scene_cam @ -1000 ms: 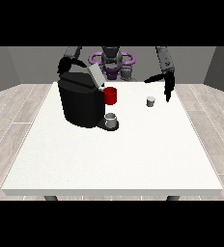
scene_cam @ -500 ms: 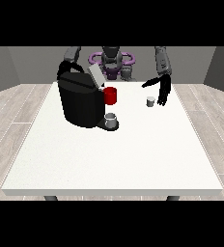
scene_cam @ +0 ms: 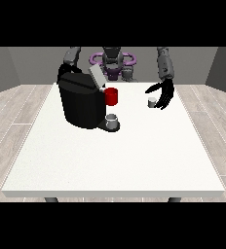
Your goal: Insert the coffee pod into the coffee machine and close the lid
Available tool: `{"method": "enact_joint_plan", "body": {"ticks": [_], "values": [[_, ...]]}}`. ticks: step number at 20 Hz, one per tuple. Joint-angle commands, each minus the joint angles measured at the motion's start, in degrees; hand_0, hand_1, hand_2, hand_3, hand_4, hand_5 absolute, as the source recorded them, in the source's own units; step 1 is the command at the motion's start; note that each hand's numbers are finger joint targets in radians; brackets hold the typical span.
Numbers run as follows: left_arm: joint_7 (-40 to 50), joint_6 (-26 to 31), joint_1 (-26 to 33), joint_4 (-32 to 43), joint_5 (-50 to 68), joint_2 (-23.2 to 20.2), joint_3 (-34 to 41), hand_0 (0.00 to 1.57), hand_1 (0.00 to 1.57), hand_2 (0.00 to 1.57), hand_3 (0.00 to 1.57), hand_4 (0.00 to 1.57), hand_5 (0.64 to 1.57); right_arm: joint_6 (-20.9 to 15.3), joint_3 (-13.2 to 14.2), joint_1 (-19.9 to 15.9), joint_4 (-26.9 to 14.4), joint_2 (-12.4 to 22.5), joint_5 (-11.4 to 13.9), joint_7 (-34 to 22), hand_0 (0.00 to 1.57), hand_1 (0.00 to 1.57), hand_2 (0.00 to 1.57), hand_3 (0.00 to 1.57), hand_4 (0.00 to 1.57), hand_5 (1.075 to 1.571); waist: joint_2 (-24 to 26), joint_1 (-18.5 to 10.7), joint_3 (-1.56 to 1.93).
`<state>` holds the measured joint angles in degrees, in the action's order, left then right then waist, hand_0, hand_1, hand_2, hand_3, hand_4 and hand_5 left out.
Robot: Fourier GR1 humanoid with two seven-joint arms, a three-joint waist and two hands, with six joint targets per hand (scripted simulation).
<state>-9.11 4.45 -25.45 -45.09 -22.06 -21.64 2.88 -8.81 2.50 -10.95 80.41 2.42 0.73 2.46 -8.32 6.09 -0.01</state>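
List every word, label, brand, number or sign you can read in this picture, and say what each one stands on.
None can be read.
Coffee machine: plain black body, no brand or label showing.
Red part on the machine's front: no marking.
Coffee pod beside the hand at the view's right: too small to tell whether it bears print.
Table: bare white, no text.

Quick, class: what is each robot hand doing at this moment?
Robot hand at the view's right: open, beside the coffee pod, holding nothing.
Robot hand at the view's left: hidden behind the coffee machine; cannot be told.
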Motion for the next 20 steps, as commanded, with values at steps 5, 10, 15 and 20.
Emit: {"method": "enact_joint_plan", "body": {"ticks": [5,10,15,20], "values": [[-7.1,-6.9,-3.2,6.9,-6.1,-2.5,0.3,0.65,0.65,0.79,0.53,0.00,1.571,-0.1,-3.3,0.2,2.7,-1.8,1.4,0.1,0.00,0.00,0.00,0.00,0.47,1.571,-3.2,3.1,-0.03],[-7.5,-12.1,-2.9,7.5,-8.5,1.2,-0.4,0.69,0.69,0.85,0.65,0.29,1.571,-1.1,-0.6,-0.4,-1.4,-0.5,0.5,1.6,0.00,0.00,0.00,0.00,0.52,1.571,-1.4,0.5,0.00],[-6.4,-14.4,-6.5,10.3,-10.8,0.6,-0.1,0.92,0.92,1.04,0.83,0.36,1.571,0.2,-0.4,-0.8,-1.3,-0.9,-1.1,2.8,0.00,0.00,0.00,0.00,0.51,1.571,-2.6,2.3,0.01],[-7.0,-13.3,-5.1,12.9,-14.7,-1.5,-2.1,0.97,0.97,1.05,0.79,0.32,1.571,-1.7,-1.3,-1.3,0.9,-1.5,-0.3,-3.8,0.00,0.00,0.00,0.00,0.51,1.571,0.0,1.5,0.00]]}}
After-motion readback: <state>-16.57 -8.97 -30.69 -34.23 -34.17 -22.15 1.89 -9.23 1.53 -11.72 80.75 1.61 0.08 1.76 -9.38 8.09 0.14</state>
